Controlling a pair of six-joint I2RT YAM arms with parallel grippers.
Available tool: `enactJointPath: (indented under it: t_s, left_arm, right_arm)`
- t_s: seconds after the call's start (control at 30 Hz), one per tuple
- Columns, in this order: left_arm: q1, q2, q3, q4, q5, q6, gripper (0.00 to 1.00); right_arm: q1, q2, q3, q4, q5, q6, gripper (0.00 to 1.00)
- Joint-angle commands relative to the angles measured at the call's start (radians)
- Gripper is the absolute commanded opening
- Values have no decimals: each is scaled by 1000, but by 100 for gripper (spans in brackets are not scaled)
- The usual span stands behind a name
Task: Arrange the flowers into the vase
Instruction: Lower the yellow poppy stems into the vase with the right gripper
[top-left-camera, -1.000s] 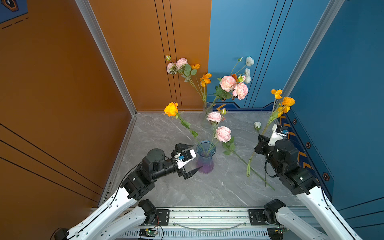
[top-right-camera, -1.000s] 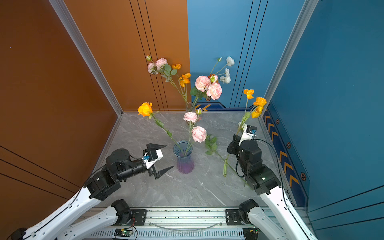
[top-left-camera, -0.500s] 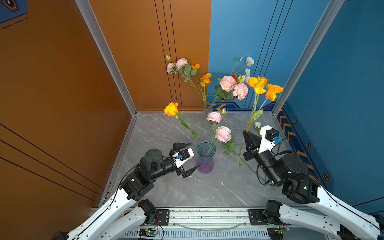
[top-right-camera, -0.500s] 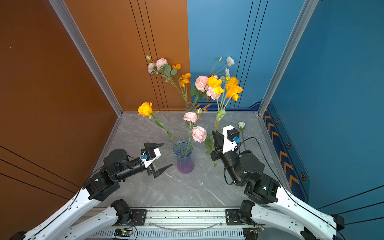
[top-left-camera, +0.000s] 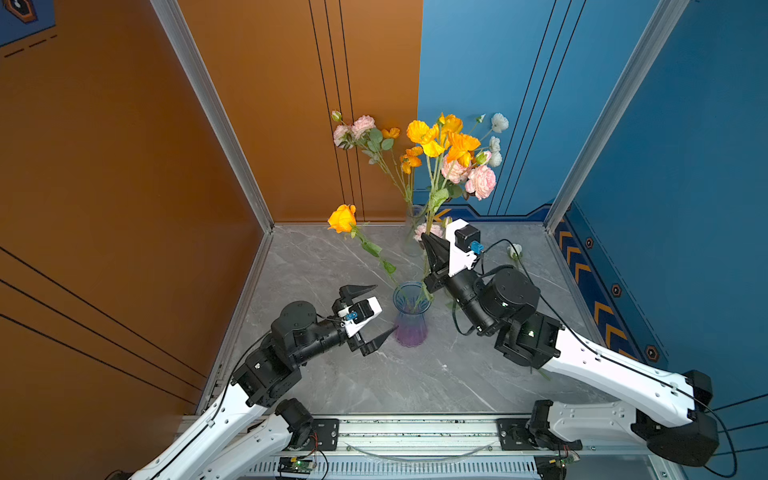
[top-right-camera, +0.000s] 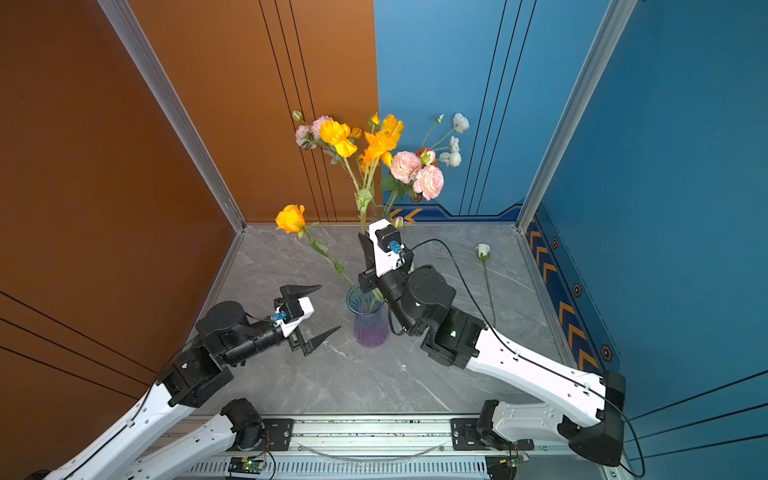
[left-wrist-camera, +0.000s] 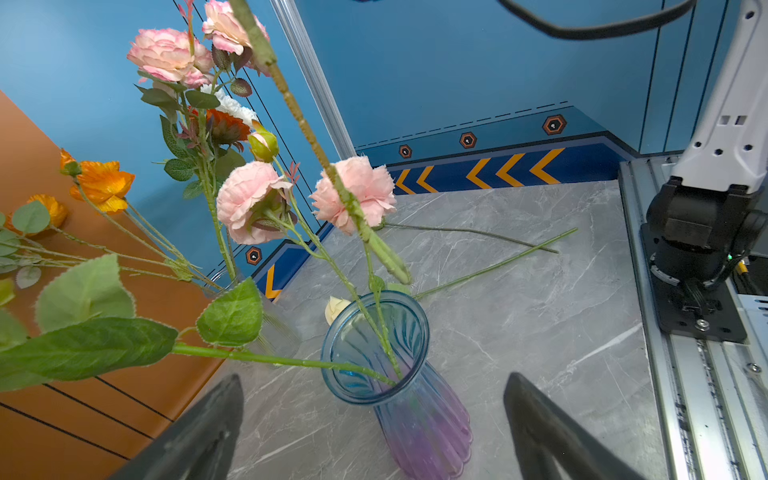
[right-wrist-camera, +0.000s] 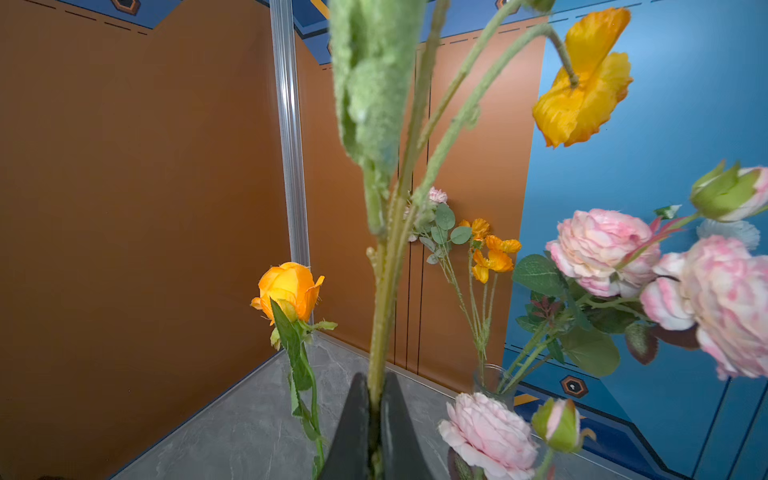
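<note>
Right pincer (top-left-camera: 426, 241) upturned beside vase (top-left-camera: 409, 328), clamped on orange flower stem (top-left-camera: 433, 183); left pincer (top-left-camera: 386, 307) level, wide apart, empty.

In both top views the right gripper (top-left-camera: 428, 245) is covering most of the pink blooms (top-left-camera: 430, 228) above the vase (top-left-camera: 409, 332). Right wrist view: the poppy stem (right-wrist-camera: 384, 291) is blurring close up, its top running off the edge. Left wrist view: the fingers (left-wrist-camera: 199, 436) of the left gripper (left-wrist-camera: 374, 376) are blurring, their bases cut off.
</note>
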Motion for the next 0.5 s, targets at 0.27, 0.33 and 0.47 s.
enactJointPath:
  t_s: [0.27,0.33,0.47]
  left_arm:
    - [4,12,-5,-7,46,-10,98]
    - [4,13,-5,-7,46,-10,98]
    - [5,19,-4,-7,50,-11,98]
  right_arm:
    - [-34,126,-21,97,0,154,0]
    - [-34,125,-64,117,18,168,0]
    - [-35,121,-133,129,48,199,0]
